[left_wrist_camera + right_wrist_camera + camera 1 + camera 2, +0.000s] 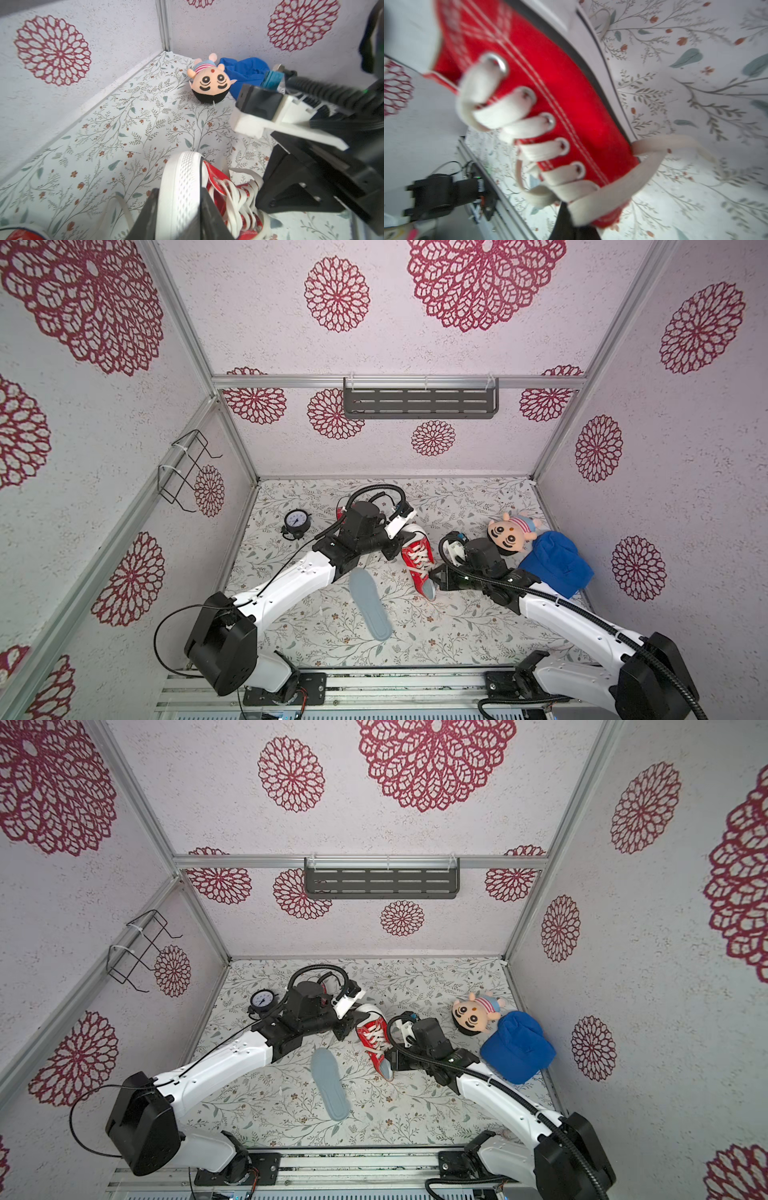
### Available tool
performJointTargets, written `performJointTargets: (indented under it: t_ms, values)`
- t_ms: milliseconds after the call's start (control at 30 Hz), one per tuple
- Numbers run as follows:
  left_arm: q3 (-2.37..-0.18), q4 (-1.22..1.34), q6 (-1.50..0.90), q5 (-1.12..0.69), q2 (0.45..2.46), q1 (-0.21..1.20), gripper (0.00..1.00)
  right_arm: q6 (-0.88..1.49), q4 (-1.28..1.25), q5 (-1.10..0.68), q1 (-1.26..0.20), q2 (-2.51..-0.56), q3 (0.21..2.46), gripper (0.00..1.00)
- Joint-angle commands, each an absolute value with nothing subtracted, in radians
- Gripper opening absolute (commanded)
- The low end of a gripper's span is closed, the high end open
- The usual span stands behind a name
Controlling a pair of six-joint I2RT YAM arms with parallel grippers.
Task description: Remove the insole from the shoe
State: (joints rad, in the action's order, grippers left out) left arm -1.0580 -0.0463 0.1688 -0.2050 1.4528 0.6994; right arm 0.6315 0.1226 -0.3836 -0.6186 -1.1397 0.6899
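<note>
The red shoe [417,558] is held in the air over the middle of the flowery table [457,635]. Its white laces face up, its white toe points to the back wall and its open end points to the front. The 2 arms meet at it, 1 at each end. The left gripper [178,214] is at the toe: in the left wrist view its 2 black fingers [145,220] sit on either side of the white rubber toe and squeeze it. The right gripper [435,577] is at the open end of the shoe, and its jaws are pressed tight together. In the right wrist view a black finger [566,230] shows just under the last lace and the red edge of the shoe. That picture is blurry, so I cannot tell if it pinches anything. A grey-blue insole [370,603] lies flat on the table, out of the shoe, just to the left of it and nearer the front. It touches neither gripper, and both top views show it. A small bit of grey-blue also shows at the shoe's front end, right by the right gripper, and it is the end of a second insole. Far to the right lie a plush doll [511,533] and a blue cap [557,562], touching each other. A small round dial gauge [296,520] stands at the left, behind the left arm. A bit of another red shoe [20,233] peeks out there too.
</note>
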Motion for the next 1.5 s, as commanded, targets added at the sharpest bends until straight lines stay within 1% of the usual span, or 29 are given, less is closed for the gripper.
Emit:
performJointTargets:
  t_ms: [0, 33, 133, 200, 267, 433, 533, 600, 633, 667, 700, 733, 767, 800, 833, 933, 1000, 1067, 1100, 1200, 1267, 1400, 1467]
  values:
    - [-1.022, 0.061, 0.298, 0.017, 1.424, 0.768, 0.0, 0.84, -0.114, -0.555, -0.611, -1.078, 0.686, 0.0]
    - [-1.015, 0.08, 0.311, 0.056, 1.421, 0.777, 0.0, 0.842, -0.08, -0.551, -0.608, -1.072, 0.69, 0.0]
    - [-1.017, 0.09, 0.307, 0.098, 1.422, 0.773, 0.0, 0.725, 0.214, -0.463, -0.601, -1.059, 0.735, 0.0]
    - [-1.035, 0.066, 0.291, 0.091, 1.434, 0.762, 0.0, 0.647, 0.422, -0.375, -0.6, -1.069, 0.738, 0.0]
    - [-1.057, 0.044, 0.26, 0.073, 1.445, 0.748, 0.0, 0.622, 0.554, -0.309, -0.6, -1.084, 0.699, 0.0]
    - [-1.083, 0.021, 0.194, 0.037, 1.468, 0.709, 0.0, 0.645, 0.646, -0.27, -0.6, -1.083, 0.542, 0.0]
    - [-1.096, 0.003, 0.163, -0.004, 1.474, 0.682, 0.0, 0.619, 0.708, -0.2, -0.6, -1.081, 0.544, 0.0]
    - [-1.1, -0.007, 0.159, -0.046, 1.476, 0.673, 0.0, 0.591, 0.652, -0.225, -0.6, -1.041, 0.561, 0.0]
    - [-1.098, -0.004, 0.158, -0.061, 1.474, 0.672, 0.0, 0.577, 0.597, -0.248, -0.6, -1.007, 0.566, 0.09]
    - [-1.096, -0.003, 0.161, -0.077, 1.474, 0.672, 0.0, 0.572, 0.548, -0.266, -0.598, -0.98, 0.565, 0.22]
    - [-1.095, -0.005, 0.164, -0.097, 1.473, 0.67, 0.0, 0.565, 0.493, -0.281, -0.594, -0.952, 0.563, 0.37]
    - [-1.096, -0.005, 0.163, -0.107, 1.473, 0.67, 0.0, 0.547, 0.441, -0.299, -0.587, -0.933, 0.561, 0.47]
    - [-1.095, -0.007, 0.161, -0.112, 1.475, 0.669, 0.0, 0.537, 0.412, -0.302, -0.58, -0.926, 0.56, 0.53]
    - [-1.098, -0.012, 0.162, -0.121, 1.478, 0.666, 0.0, 0.517, 0.383, -0.307, -0.57, -0.927, 0.557, 0.59]
    - [-1.101, -0.016, 0.159, -0.123, 1.481, 0.663, 0.0, 0.489, 0.354, -0.317, -0.563, -0.943, 0.554, 0.61]
    - [-1.104, -0.018, 0.156, -0.14, 1.489, 0.658, 0.0, 0.448, 0.288, -0.365, -0.555, -1.042, 0.555, 0.63]
    - [-1.11, -0.024, 0.153, -0.139, 1.492, 0.657, 0.0, 0.448, 0.269, -0.393, -0.555, -1.12, 0.567, 0.61]
    - [-1.113, -0.027, 0.147, -0.13, 1.492, 0.654, 0.0, 0.465, 0.259, -0.408, -0.555, -1.166, 0.571, 0.54]
    - [-1.115, -0.025, 0.142, -0.124, 1.491, 0.652, 0.0, 0.475, 0.26, -0.41, -0.555, -1.172, 0.569, 0.49]
    - [-1.132, -0.029, 0.105, -0.078, 1.482, 0.64, 0.0, 0.517, 0.308, -0.393, -0.555, -1.13, 0.563, 0.25]
    - [-1.153, -0.045, 0.08, -0.052, 1.467, 0.621, 0.0, 0.544, 0.347, -0.388, -0.555, -1.085, 0.549, 0.0]
    - [-1.2, -0.086, 0.026, -0.012, 1.403, 0.54, 0.0, 0.587, 0.443, -0.372, -0.555, -1.016, 0.512, 0.0]
    - [-1.215, -0.101, 0.016, 0.007, 1.351, 0.487, 0.0, 0.587, 0.45, -0.373, -0.556, -0.995, 0.494, 0.0]
